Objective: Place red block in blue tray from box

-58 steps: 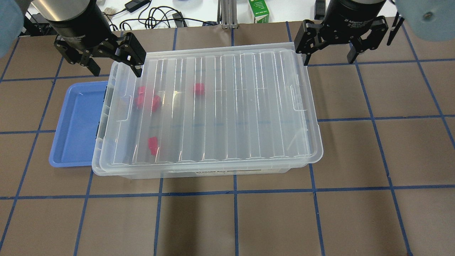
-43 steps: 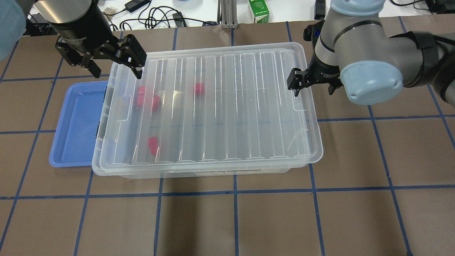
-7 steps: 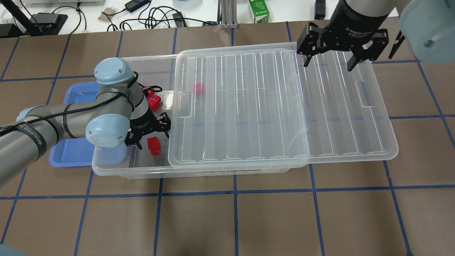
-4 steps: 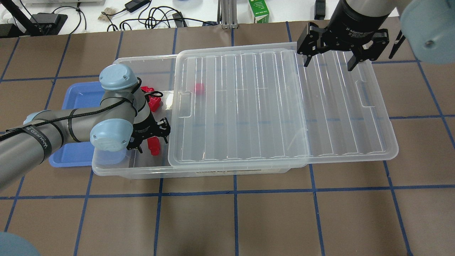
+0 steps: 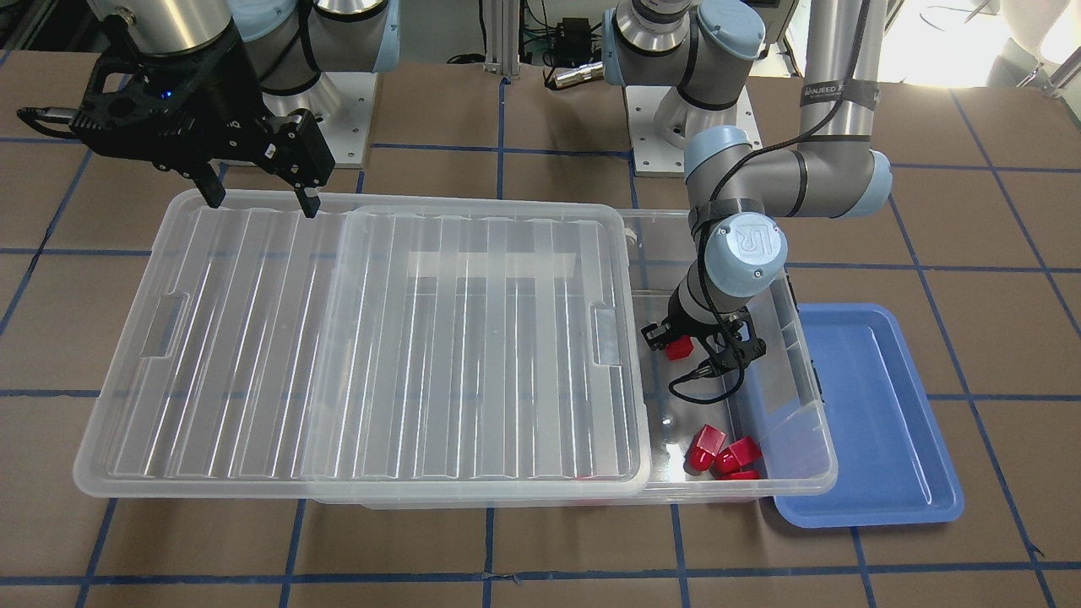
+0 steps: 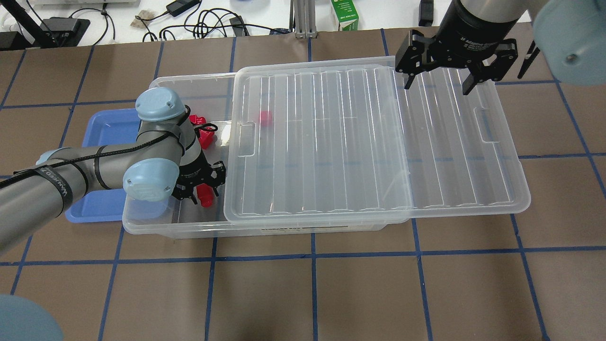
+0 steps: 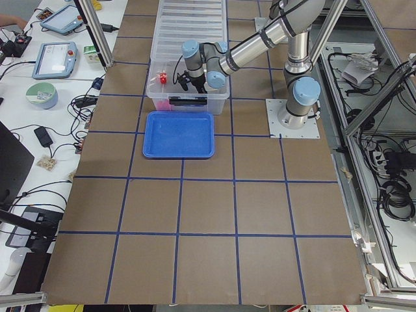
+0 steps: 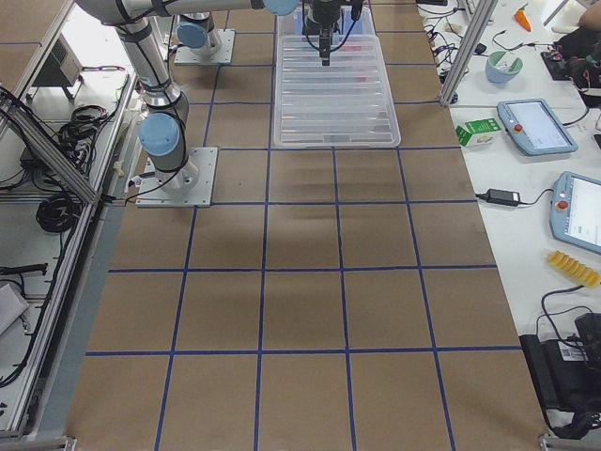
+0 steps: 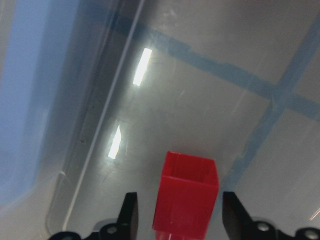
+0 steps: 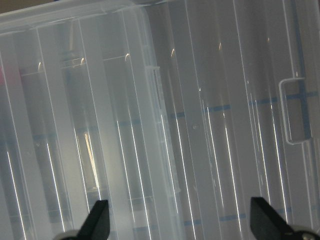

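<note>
The clear box (image 6: 189, 226) stands mid-table with its ribbed lid (image 6: 369, 142) slid toward its right end, so the left end is uncovered. My left gripper (image 6: 201, 189) is down inside that open end, open, with its fingers on either side of a red block (image 6: 205, 196). The left wrist view shows the block (image 9: 187, 200) between the fingers (image 9: 129, 215) with small gaps on both sides. The blue tray (image 6: 106, 142) lies empty against the box's left end. My right gripper (image 6: 436, 87) is open and empty above the lid's far right edge.
More red blocks (image 6: 204, 135) lie at the box's far left inside, and one (image 6: 265, 117) sits under the lid. A green carton (image 6: 344, 14) and cables lie beyond the table's far edge. The lid overhangs the box on the right.
The lid has been slid rightward and the right gripper has let go and risen. The left arm came down into the box and, in the last second, moved over the red block.
</note>
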Tool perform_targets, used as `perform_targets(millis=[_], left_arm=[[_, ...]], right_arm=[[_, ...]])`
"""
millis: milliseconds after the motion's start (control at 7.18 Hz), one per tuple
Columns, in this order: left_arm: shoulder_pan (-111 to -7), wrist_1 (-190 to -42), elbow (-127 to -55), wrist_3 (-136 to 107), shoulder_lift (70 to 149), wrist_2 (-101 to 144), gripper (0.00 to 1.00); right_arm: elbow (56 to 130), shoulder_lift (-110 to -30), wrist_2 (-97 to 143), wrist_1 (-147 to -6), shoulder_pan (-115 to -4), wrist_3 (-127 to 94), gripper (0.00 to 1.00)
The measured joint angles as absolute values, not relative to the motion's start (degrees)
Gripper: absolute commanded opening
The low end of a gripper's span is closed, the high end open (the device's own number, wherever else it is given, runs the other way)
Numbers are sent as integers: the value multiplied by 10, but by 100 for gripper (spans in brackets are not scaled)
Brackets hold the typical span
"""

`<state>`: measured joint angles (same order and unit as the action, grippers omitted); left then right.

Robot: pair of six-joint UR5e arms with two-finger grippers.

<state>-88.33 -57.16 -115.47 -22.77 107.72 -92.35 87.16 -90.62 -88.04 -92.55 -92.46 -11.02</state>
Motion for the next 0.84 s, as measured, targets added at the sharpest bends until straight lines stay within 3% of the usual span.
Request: perform_targets(millis=[418,836], left_arm=[[-883,-585,-1129,-202,1053,-921,0],[-884,-727,-1025,-179,1009,-922,0]], right_arm=[[871,-906,-878,-925,-925,-110,100],[871,-905,-882,-926,-924,-107,100]])
